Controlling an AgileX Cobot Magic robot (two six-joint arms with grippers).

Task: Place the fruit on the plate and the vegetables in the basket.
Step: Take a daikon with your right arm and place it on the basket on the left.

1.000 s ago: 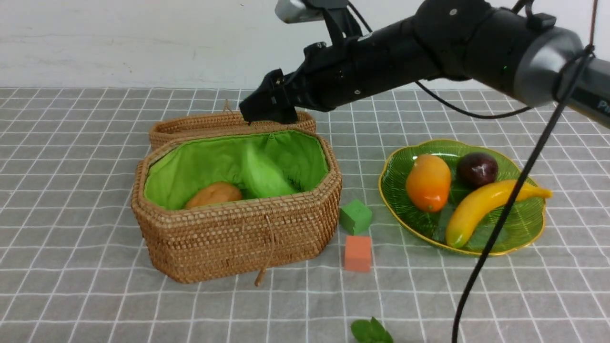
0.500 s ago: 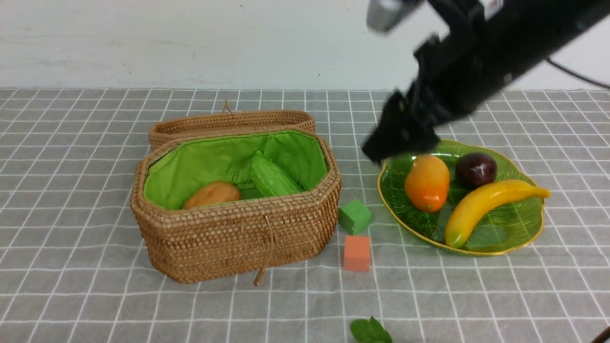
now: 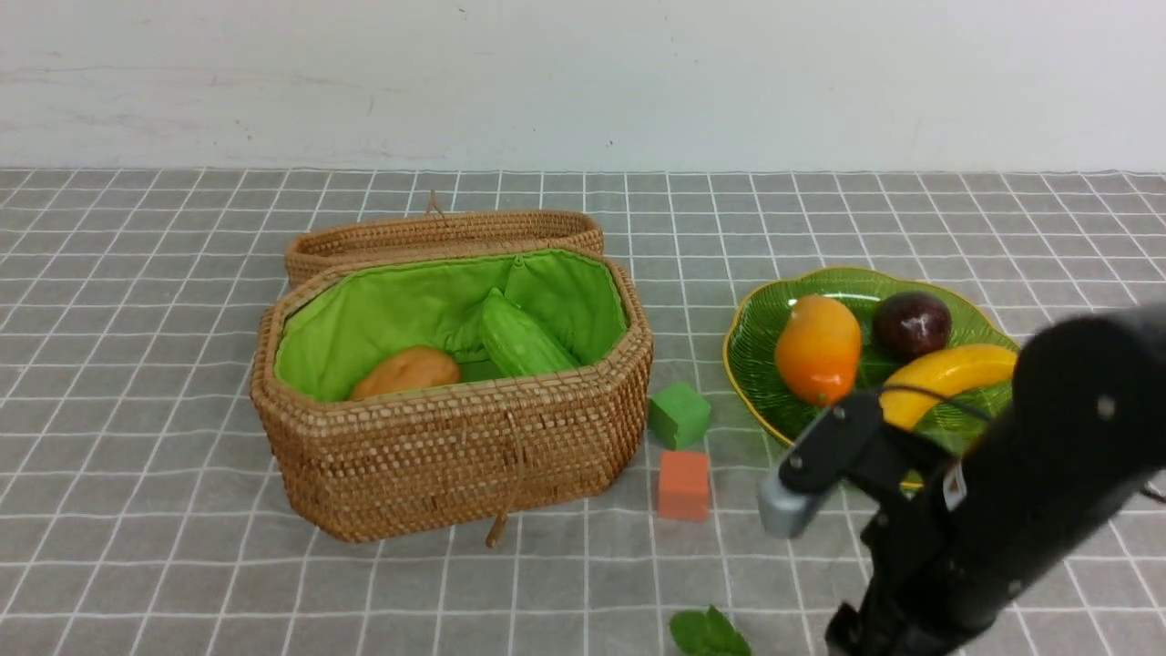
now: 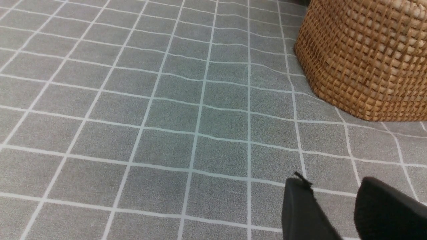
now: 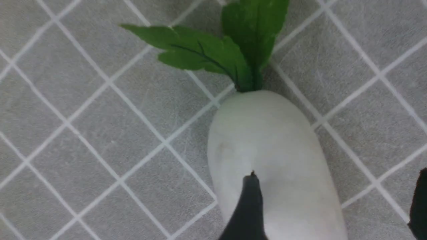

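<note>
The wicker basket stands open with an orange-tan bulb and a light green cucumber inside. On the green plate lie a mango, a dark purple ball and a banana, which my right arm partly covers. My right gripper is open low over a white vegetable with green leaves; one finger lies over it, the other stands beside it. My left gripper is open over bare cloth near the basket.
A green cube and an orange cube sit between basket and plate. The basket's lid lies behind it. The leaves show at the front edge, left of my right arm.
My right arm swung from above the basket, past the plate, down to the front right over the white vegetable. The cucumber came to rest in the basket.
</note>
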